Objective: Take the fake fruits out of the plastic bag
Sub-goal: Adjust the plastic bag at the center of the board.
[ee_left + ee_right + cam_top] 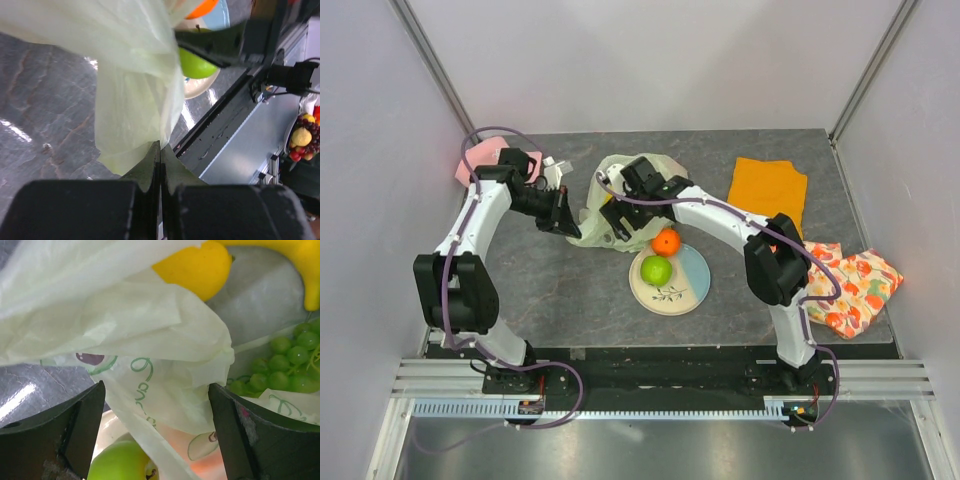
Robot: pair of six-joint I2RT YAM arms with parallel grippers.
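The pale yellow-green plastic bag point(625, 200) lies crumpled at the table's middle back. My left gripper point(560, 215) is shut on the bag's edge point(130, 75), the jaws pressed together point(160, 150). My right gripper point(618, 215) is open over the bag, with bag film point(125, 330) hanging between its fingers point(80, 425). In the right wrist view a yellow mango point(195, 267), a yellow banana point(295, 260) and green grapes point(285, 365) lie at the bag's mouth. A green apple point(656, 270) and an orange point(666, 241) sit on the cream-and-blue plate point(692, 290).
An orange cloth point(768, 185) lies at the back right and a patterned cloth point(850, 285) at the right edge. A pink object point(485, 155) sits at the back left behind my left arm. White walls enclose the table on three sides.
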